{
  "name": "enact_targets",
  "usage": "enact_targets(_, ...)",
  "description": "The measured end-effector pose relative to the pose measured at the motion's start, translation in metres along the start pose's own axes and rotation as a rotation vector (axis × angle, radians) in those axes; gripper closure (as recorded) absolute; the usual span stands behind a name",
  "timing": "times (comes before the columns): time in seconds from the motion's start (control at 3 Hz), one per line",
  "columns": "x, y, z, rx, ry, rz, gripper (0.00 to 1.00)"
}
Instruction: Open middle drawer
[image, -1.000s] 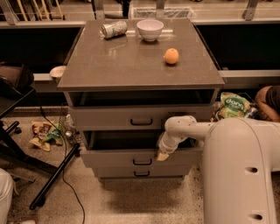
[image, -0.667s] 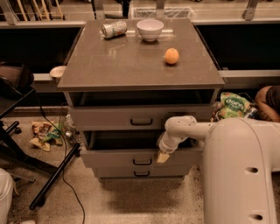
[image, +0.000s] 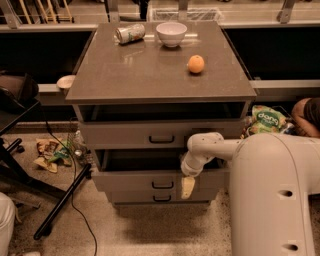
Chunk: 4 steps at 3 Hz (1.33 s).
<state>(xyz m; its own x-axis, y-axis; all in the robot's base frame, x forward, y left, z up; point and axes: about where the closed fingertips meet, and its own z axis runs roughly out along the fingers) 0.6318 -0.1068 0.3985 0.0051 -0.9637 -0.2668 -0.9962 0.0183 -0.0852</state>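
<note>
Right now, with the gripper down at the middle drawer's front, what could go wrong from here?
1. The gripper is at the front of the middle drawer, to the right of its black handle. A pull from that off-centre spot may skew the partly open drawer or slip off.
2. The orange and the can, which lies on its side, rest loose on the cabinet top. A jolt could send them rolling off.

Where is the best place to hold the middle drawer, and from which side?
Grip the small black handle centred on the front of the middle drawer, coming straight from the front: it is a horizontal bar on a flat face. The gripper is just right of it.
</note>
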Motion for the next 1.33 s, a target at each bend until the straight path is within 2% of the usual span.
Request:
enact_targets(0.33,0.004,0.030,-0.007,-0.069,0.047,0.041,0.00)
enact_targets(0.67,0.011,0.066,-0.012,-0.158,0.093,0.107,0.00)
enact_targets(1.0,0.015,0.086,-0.014,-0.213,0.119,0.140,0.19)
enact_targets(1.33,0.018,0.104,-0.023,-0.242,0.151,0.173,0.42)
